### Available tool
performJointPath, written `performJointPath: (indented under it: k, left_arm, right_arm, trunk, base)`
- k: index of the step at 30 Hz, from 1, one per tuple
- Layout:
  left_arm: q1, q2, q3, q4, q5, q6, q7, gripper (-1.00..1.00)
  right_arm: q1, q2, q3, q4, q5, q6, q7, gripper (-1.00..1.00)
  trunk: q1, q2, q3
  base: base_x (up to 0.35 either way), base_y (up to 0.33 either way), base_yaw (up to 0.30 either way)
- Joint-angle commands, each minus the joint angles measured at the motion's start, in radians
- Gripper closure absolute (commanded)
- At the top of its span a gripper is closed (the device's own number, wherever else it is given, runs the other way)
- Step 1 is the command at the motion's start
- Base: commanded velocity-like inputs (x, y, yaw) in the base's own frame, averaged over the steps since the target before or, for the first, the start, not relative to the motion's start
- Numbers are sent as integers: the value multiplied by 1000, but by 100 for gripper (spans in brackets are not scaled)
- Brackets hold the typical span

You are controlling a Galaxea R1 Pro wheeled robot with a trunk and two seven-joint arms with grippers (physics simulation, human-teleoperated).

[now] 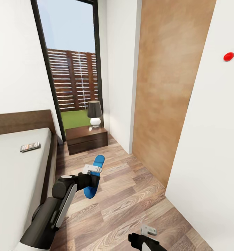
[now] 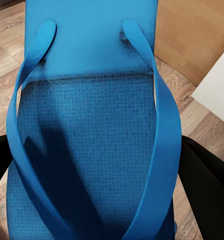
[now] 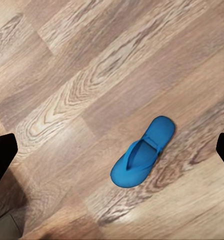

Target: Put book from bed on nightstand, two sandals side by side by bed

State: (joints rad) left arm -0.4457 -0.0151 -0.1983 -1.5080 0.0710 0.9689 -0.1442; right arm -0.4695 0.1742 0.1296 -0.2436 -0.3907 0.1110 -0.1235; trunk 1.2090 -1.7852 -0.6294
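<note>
While the left gripper (image 1: 92,170) is clamped on one sandal (image 1: 95,176) above the floor beside the bed (image 1: 16,167), the right gripper (image 1: 148,230) hangs spread over the other sandal (image 3: 142,152). Book (image 1: 30,146) lies on the bed. Next: set held sandal down bedside.

Left arm (image 1: 56,209) black-and-grey, rounded joints; white claw (image 1: 92,169) bracket, black fingers (image 2: 212,195)
</note>
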Motion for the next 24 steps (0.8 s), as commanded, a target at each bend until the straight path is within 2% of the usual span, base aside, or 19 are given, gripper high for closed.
performJointPath:
  k: [1,8,24]
  left_arm:
    - [-1,0,0,-1,7,5,3,100]
    - [-1,0,0,0,7,5,4,100]
    - [-1,0,0,-1,6,5,3,100]
  right_arm:
    - [0,-1,9,-1,-14,6,-8,-100]
    - [0,0,8,7,-42,6,-8,-100]
    - [0,0,8,10,-48,6,-8,-100]
  trunk:
    - [4,-8,-4]
    - [31,-57,-26]
    - [92,-169,-76]
  base:
    - [0,0,0]
    - [0,0,0]
    - [0,0,0]
